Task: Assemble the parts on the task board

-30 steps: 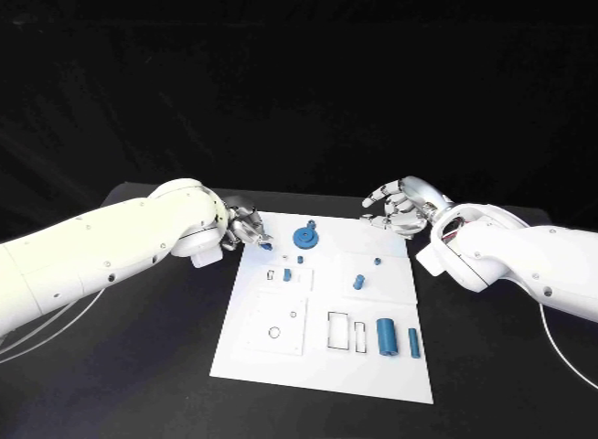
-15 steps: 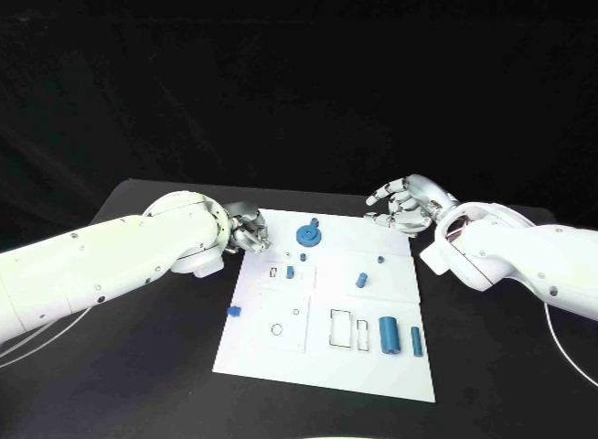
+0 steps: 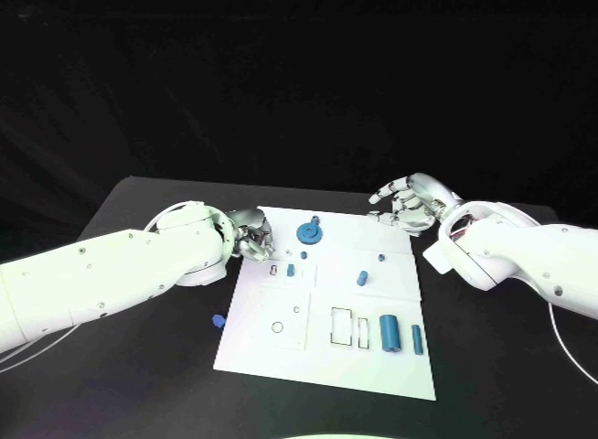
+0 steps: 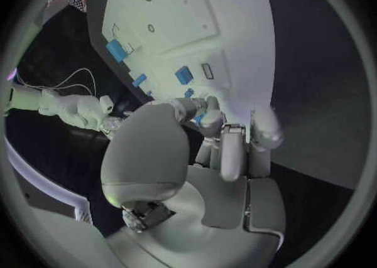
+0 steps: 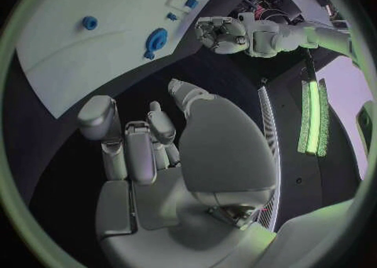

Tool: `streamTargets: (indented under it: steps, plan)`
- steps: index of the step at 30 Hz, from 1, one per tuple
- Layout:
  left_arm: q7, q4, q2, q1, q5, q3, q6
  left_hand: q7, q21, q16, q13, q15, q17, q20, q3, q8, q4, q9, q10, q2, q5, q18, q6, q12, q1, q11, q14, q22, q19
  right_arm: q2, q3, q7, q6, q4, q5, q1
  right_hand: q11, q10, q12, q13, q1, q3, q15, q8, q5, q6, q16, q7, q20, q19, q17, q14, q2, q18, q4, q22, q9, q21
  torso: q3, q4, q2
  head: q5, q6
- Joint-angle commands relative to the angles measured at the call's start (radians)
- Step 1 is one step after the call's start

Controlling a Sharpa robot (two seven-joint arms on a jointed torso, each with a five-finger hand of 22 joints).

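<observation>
A small blue part [image 3: 218, 321] lies on the table [image 3: 141, 366] just off the task board's [image 3: 328, 366] left edge, nearer the left hand [image 3: 250, 233], whose fingers [image 4: 235, 149] are curled but hold nothing; the right hand [image 3: 407, 203] hovers loosely curled, holding nothing.

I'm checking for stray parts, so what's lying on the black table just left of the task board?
One small blue part lies on the black table, just off the task board. Whatever is under the left arm is covered.
</observation>
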Motion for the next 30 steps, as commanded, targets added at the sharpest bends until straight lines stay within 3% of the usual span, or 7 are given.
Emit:
streamTargets:
  steps: [1,11,16,19,21,25,30]
  plan:
    - [0.02,0.003,-0.009,-0.001,0.002,0.0,-0.015,-0.005,0.004,0.004,0.0,-0.008,0.149,-0.003,0.033,0.001,-0.027,-0.001,0.008,0.004,0.004,-0.02,0.001,0.006,-0.005,0.002,0.071,0.0,0.007,-0.001,0.0,0.007,0.005,0.003,-0.009,-0.001,-0.001,-0.004,-0.002,0.001,-0.001,0.001,-0.007,0.004,0.005,-0.006,-0.006,-0.001,-0.003,-0.003,-0.001,0.028,-0.003,0.015,0.006,-0.001,-0.001,-0.006,0.0005,0.0012,-0.001,0.005,-0.001]
    - [0.029,0.018,-0.064,-0.002,0.146,0.001,-0.026,-0.005,-0.005,-0.003,-0.078,-0.007,0.138,-0.003,0.023,-0.014,0.0,-0.005,-0.033,-0.018,-0.004,-0.017,-0.014,-0.045,-0.055,0.004,0.068,-0.017,-0.003,-0.004,0.0,0.006,0.005,0.006,-0.009,-0.001,-0.001,-0.004,-0.002,0.001,-0.001,0.001,-0.007,0.004,0.005,-0.006,-0.006,-0.001,-0.003,-0.003,-0.001,0.028,-0.003,0.015,0.006,-0.001,-0.001,-0.006,0.0007,0.002,-0.002,0.013,-0.002]
    - [0.043,0.039,-0.102,-0.002,0.188,0.001,-0.04,0.009,-0.039,-0.023,-0.237,0.003,0.104,0.004,-0.03,-0.049,0.015,-0.032,-0.138,-0.04,-0.006,-0.007,-0.024,-0.156,-0.078,0.016,0.055,-0.077,-0.043,-0.006,0.0,0.006,0.005,0.009,-0.01,-0.002,-0.001,-0.004,-0.002,0.001,-0.001,0.001,-0.007,0.004,0.005,-0.006,-0.006,-0.001,-0.003,-0.003,-0.001,0.028,-0.003,0.015,0.006,-0.001,-0.001,-0.006,0.0007,0.0037,-0.005,0.023,-0.005]
    - [0.052,0.056,-0.129,-0.002,0.206,0.001,-0.044,0.025,-0.066,-0.044,-0.344,0.014,0.069,0.013,-0.07,-0.08,0.026,-0.056,-0.212,-0.05,-0.006,0.001,-0.04,-0.236,-0.081,0.031,0.041,-0.122,-0.072,-0.007,-0.001,0.005,0.006,0.011,-0.01,-0.004,-0.001,-0.004,-0.002,0.001,-0.001,0.001,-0.007,0.004,0.005,-0.006,-0.006,-0.001,-0.003,-0.003,-0.001,0.028,-0.003,0.015,0.006,-0.001,-0.001,-0.006,0.0002,0.0043,-0.006,0.036,-0.009]
    - [0.059,0.07,-0.152,-0.002,0.218,0.001,-0.041,0.037,-0.094,-0.071,-0.36,0.023,0.024,0.02,-0.097,-0.098,0.031,-0.072,-0.231,-0.056,-0.004,0.01,-0.05,-0.259,-0.073,0.041,0.023,-0.169,-0.101,-0.009,-0.001,0.006,0.007,0.012,-0.01,-0.006,-0.001,-0.004,-0.002,0.001,-0.001,0.001,-0.007,0.004,0.005,-0.006,-0.006,-0.001,-0.003,-0.003,-0.001,0.028,-0.003,0.015,0.006,-0.001,-0.001,-0.006,0.0006,0.0056,-0.01,0.043,-0.014]
    - [0.073,0.096,-0.202,-0.002,0.237,0.0,-0.016,0.069,-0.178,-0.142,-0.411,0.047,-0.084,0.041,-0.146,-0.158,0.042,-0.124,-0.281,-0.074,-0.003,0.032,-0.097,-0.329,-0.044,0.069,-0.027,-0.297,-0.183,-0.012,-0.001,0.006,0.009,0.014,-0.01,-0.011,-0.001,-0.004,-0.002,0.001,-0.001,0.001,-0.007,0.004,0.005,-0.006,-0.006,-0.001,-0.003,-0.003,-0.001,0.028,-0.003,0.015,0.006,-0.001,-0.001,-0.006,0.0002,0.0103,-0.018,0.072,-0.027]
    - [0.076,0.118,-0.25,-0.004,0.236,-0.002,0.023,0.08,-0.227,-0.178,-0.447,0.058,-0.139,0.052,-0.174,-0.187,0.045,-0.16,-0.305,-0.082,0.0,0.043,-0.122,-0.37,-0.009,0.08,-0.056,-0.363,-0.219,-0.014,-0.001,0.006,0.009,0.014,-0.01,-0.018,-0.001,-0.004,-0.002,0.001,-0.001,0.001,-0.007,0.004,0.005,-0.006,-0.006,-0.001,-0.003,-0.003,-0.001,0.028,-0.003,0.015,0.006,-0.001,-0.001,-0.006,-0.0013,0.0146,-0.025,0.102,-0.042]
